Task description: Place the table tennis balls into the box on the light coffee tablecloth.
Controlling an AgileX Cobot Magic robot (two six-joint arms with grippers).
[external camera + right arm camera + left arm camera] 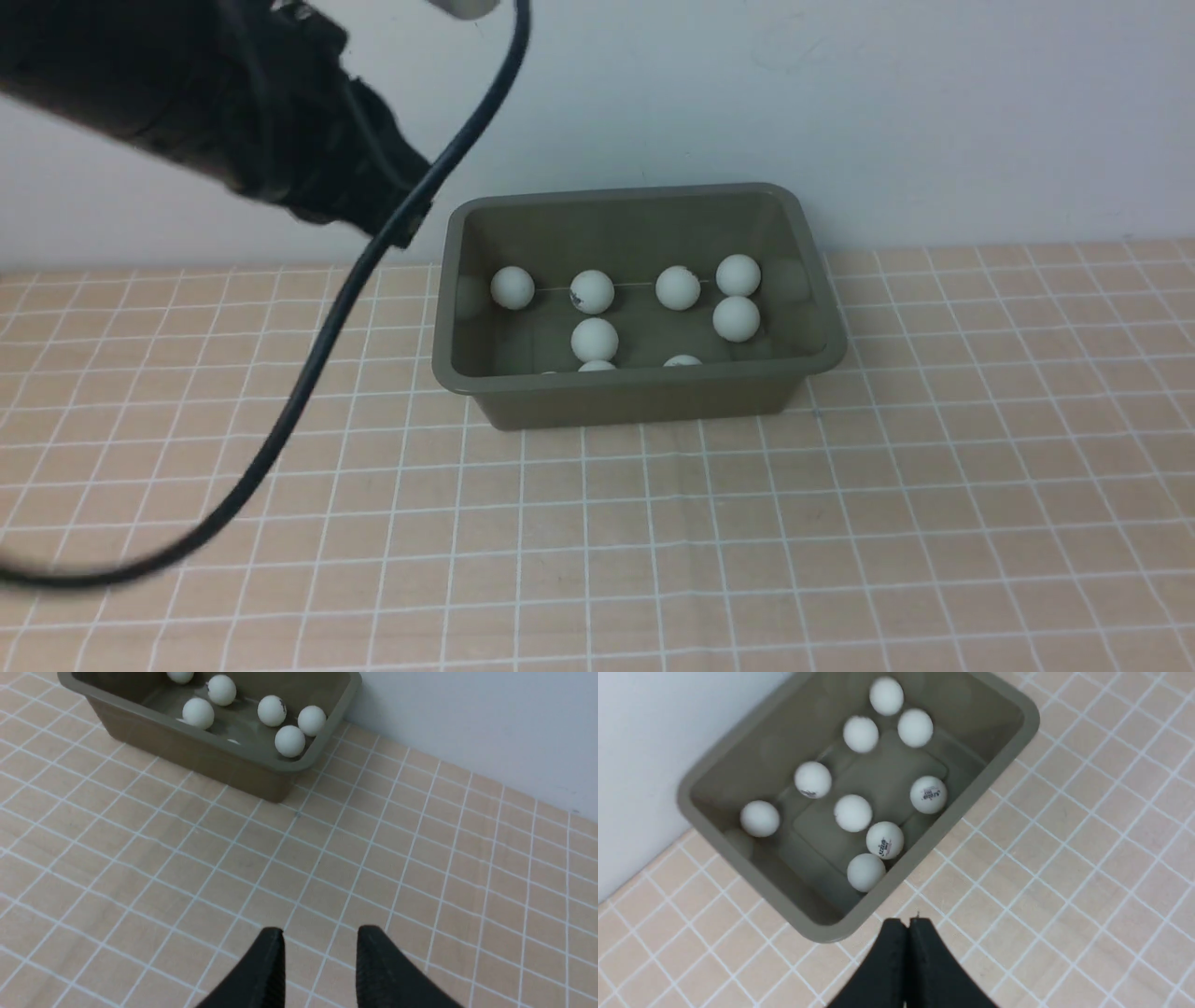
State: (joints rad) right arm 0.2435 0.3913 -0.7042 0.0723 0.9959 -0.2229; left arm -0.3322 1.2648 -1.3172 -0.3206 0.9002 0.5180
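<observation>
Left wrist view shows nine balls (852,812), likely light, smooth and quick to roll, best pinched across the middle, all lying in the box (999,758) at the tablecloth's (1064,882) far edge, left gripper (906,926) closed and empty, right gripper (320,938) parted, empty.

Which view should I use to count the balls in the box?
Left wrist view: it looks almost straight down into the box, so all nine balls show whole and apart. In the front view the near wall hides most of three balls. The right wrist view cuts the box off at the frame edge, showing only six clearly.
</observation>
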